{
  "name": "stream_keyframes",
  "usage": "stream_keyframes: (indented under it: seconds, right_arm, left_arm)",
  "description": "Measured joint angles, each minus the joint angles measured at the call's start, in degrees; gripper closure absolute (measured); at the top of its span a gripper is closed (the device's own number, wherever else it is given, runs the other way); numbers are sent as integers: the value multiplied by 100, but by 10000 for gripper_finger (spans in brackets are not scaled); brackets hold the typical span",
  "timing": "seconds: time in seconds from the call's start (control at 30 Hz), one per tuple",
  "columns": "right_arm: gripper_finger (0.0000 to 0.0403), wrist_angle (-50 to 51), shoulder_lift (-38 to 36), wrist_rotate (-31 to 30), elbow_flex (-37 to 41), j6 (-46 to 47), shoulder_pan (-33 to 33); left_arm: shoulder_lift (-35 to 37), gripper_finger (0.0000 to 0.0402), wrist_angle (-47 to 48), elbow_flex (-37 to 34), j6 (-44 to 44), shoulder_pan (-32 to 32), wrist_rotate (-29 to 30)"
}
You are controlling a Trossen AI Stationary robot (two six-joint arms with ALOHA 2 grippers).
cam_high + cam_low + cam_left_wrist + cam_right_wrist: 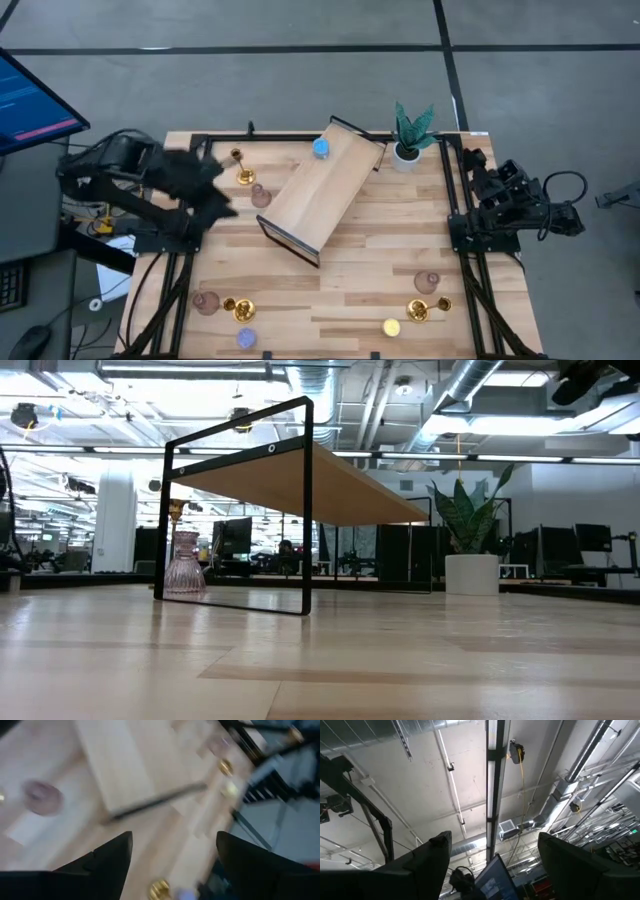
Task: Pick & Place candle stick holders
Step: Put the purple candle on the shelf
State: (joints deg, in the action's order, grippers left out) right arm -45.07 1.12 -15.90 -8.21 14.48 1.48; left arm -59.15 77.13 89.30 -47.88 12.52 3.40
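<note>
A blue candle stick holder (321, 148) stands on the far end of a tilted wooden shelf (320, 190). A gold one (243, 170) and a pink one (261, 195) stand on the table left of the shelf. At the near left are a pink (207, 303), a gold (240, 308) and a violet holder (246, 339). At the near right are a pink (427, 283), a gold (420, 310) and a yellow one (391, 327). My left gripper (175, 837) hangs open and blurred above the table's left part (225, 205). My right gripper (495, 837) is open, pointing at the ceiling.
A green plant in a white pot (408, 135) stands at the far right corner. The shelf's black frame (305, 510) rises above the table's middle. My right arm (505, 200) is folded at the right edge. Bare wood lies between the shelf and the near holders.
</note>
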Motion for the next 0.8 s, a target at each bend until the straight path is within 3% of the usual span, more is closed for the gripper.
stream_keyframes:
  seconds: [0.17,0.3,0.43,0.57,0.8]
  right_arm:
    - [117,9,8,-360,-32,343,0]
    - [117,1117,449,-530,-614,511,0]
    - [117,2563,1644,-623,-1787,496,-4]
    - [117,3808,3040,-292,-3146,150,-2]
    - [117,5868,5028,301,-5431,-463,6]
  left_arm:
    - [-301,122,-352,0,-520,1145,336]
    - [-468,142,-706,-8,-512,1531,1165]
    - [-351,178,-696,0,-518,1567,1676]
    - [-225,211,-706,-2,-506,1569,1972]
    - [146,272,-704,-2,-194,1567,3085]
